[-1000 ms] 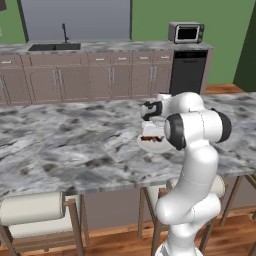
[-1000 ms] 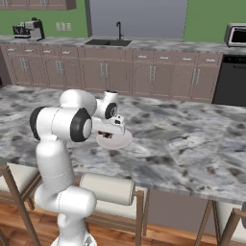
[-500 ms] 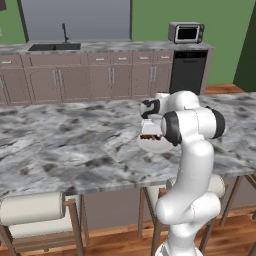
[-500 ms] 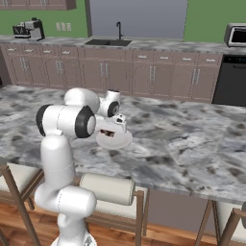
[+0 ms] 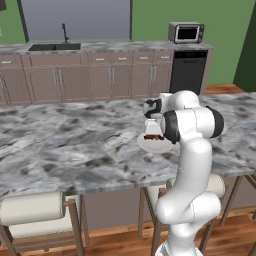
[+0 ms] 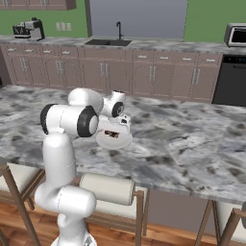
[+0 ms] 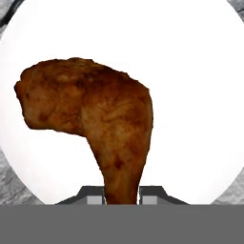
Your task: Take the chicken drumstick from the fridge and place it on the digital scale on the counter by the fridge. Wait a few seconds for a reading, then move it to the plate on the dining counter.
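My gripper (image 7: 122, 194) is clamped on the narrow end of the drumstick (image 7: 95, 119), fingers (image 7: 93, 195) pressed to either side of it. The meat hangs over the white plate (image 7: 190, 71), low above its middle. The plate sits on the dining counter (image 5: 75, 150), near the edge with the stools (image 6: 108, 192).

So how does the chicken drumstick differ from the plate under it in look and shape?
The chicken drumstick is reddish-brown and mottled; the plate is plain white. The drumstick is club-shaped, thick at one end and narrow at the other, while the plate is round and flat. The plate is much wider than the drumstick. Both are at the same spot over the dining counter.
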